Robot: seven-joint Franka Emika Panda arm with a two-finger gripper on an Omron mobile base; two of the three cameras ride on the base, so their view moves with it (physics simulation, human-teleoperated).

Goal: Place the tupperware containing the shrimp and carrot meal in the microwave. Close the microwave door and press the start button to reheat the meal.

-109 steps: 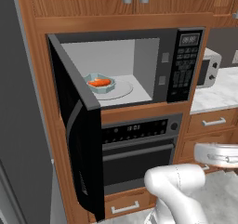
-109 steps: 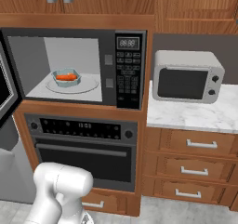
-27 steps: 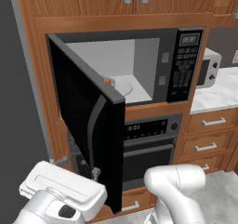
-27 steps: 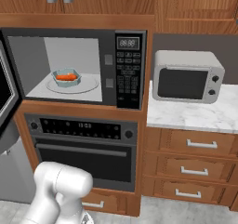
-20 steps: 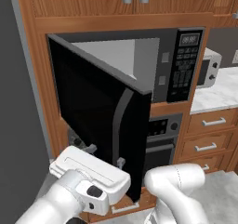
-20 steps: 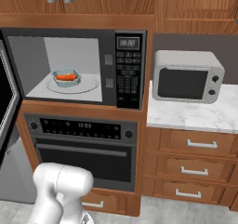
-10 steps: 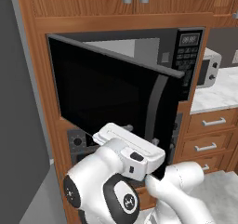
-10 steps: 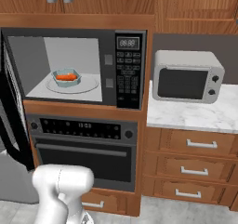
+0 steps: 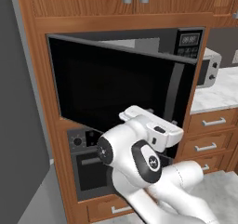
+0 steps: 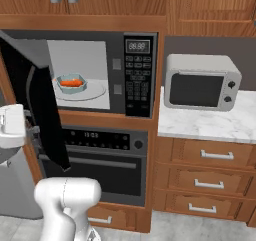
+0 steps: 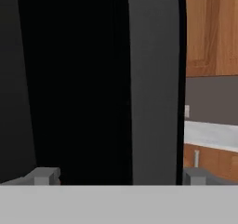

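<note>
Left base view: the microwave door (image 9: 116, 90) stands partly swung toward closed, its black panel facing the camera, with the arm's hand pressed low against the outer face near the handle edge. Right base view: the tupperware (image 10: 71, 84) with the shrimp and carrot meal (image 10: 72, 82) sits on the turntable inside the microwave (image 10: 95, 75), behind the door, whose free edge lies toward the keypad. Hand view: the gripper (image 11: 116, 177) points straight at the dark door panel, jaws fully spread and holding nothing, so the closing push runs directly ahead of the hand.
</note>
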